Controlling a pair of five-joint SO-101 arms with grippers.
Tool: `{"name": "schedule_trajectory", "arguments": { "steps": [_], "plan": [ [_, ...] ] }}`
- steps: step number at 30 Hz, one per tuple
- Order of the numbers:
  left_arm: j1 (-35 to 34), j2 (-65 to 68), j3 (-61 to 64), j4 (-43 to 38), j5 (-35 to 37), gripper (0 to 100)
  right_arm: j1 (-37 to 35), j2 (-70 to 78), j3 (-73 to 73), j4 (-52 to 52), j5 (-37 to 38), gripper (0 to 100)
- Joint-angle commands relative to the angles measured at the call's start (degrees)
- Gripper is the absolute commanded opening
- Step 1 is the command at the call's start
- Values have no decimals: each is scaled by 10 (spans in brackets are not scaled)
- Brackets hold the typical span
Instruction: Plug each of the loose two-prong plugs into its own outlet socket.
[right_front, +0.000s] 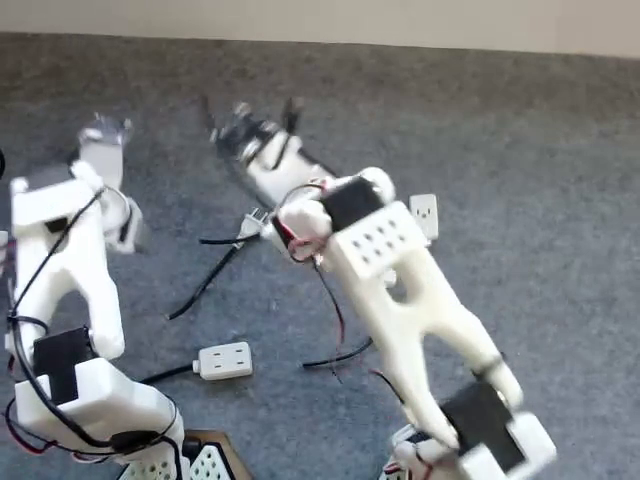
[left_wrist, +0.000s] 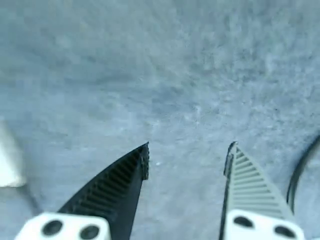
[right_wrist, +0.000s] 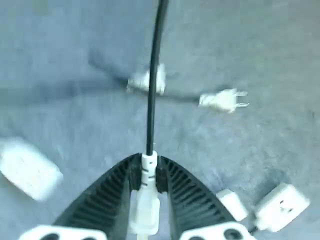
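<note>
My right gripper (right_wrist: 146, 160) is shut on a white two-prong plug (right_wrist: 145, 200), whose black cord (right_wrist: 152, 75) runs straight away from the jaws. Two more white plugs (right_wrist: 147, 81) (right_wrist: 222, 100) lie on the grey carpet beyond it. White outlet blocks (right_wrist: 30, 170) (right_wrist: 282, 205) lie off to either side. In the high view the right gripper (right_front: 250, 130) hangs at the far middle, past a loose plug (right_front: 255, 222). An outlet (right_front: 225, 360) lies near the front, another outlet (right_front: 424, 215) to the right. My left gripper (left_wrist: 187, 147) (right_front: 105, 135) is open over bare carpet at the far left.
Black cords (right_front: 205, 280) trail across the carpet between the arms. A black cord (left_wrist: 300, 170) and a white object (left_wrist: 7, 160) show at the edges of the left wrist view. A pale wall (right_front: 400, 20) runs along the back.
</note>
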Motion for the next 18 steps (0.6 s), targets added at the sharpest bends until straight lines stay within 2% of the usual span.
{"name": "schedule_trajectory", "arguments": {
  "steps": [1, 5, 8, 13, 18],
  "plan": [
    [12, -26, -166, 120, -51, 268, 5, -130, 60, -33, -174, 4],
    [26, -114, -193, 143, -66, 345, 15, -199, 195, -136, -229, 4],
    [59, -217, -140, 139, -67, 370, 22, -252, 298, -235, -244, 4],
    [163, -429, 75, 64, -90, 373, 25, -329, 456, -385, -247, 4],
    [256, -674, 337, -64, -63, 377, 25, -364, 487, -406, -272, 4]
  ]
}}
